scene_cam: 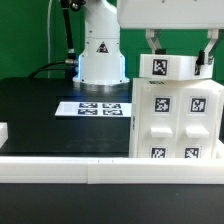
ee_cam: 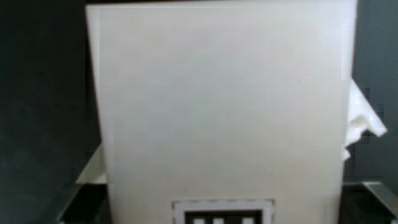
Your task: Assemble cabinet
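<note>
The cabinet [scene_cam: 175, 115] is a tall white box with several square black-and-white tags on its face. It stands at the exterior view's right, just behind the white front rail. Its top part carries two tags [scene_cam: 160, 67]. My gripper [scene_cam: 180, 60] comes down from above, with one finger [scene_cam: 150, 45] on each side of that top part, closed against it. In the wrist view the cabinet's plain white surface [ee_cam: 214, 100] fills most of the picture, with one tag [ee_cam: 226, 212] at the edge, and my gripper [ee_cam: 217, 205] straddles it. The fingertips are mostly hidden.
The marker board [scene_cam: 98, 107] lies flat on the black table [scene_cam: 40, 110] in front of the robot base [scene_cam: 100, 55]. A small white block [scene_cam: 3, 130] sits at the exterior view's left edge. A white rail [scene_cam: 90, 165] runs along the table's front.
</note>
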Controlling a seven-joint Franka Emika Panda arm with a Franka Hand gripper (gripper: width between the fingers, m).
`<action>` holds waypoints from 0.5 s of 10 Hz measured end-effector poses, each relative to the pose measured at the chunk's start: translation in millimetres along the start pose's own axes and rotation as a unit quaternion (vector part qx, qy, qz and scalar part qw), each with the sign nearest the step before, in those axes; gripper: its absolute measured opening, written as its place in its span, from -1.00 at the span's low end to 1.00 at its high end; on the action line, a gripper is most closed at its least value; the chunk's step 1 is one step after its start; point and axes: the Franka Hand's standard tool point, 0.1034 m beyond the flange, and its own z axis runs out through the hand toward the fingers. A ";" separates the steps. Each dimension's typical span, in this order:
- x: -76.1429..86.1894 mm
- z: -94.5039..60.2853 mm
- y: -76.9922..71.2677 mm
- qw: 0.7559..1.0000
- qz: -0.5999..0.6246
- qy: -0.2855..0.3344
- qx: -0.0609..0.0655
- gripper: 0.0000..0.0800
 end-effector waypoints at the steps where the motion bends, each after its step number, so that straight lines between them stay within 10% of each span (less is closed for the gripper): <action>1: -0.1 0.3 -0.6 0.999 0.046 0.001 0.002 0.40; 5: -6.3 0.7 -5.8 0.984 0.176 -0.001 0.002 0.40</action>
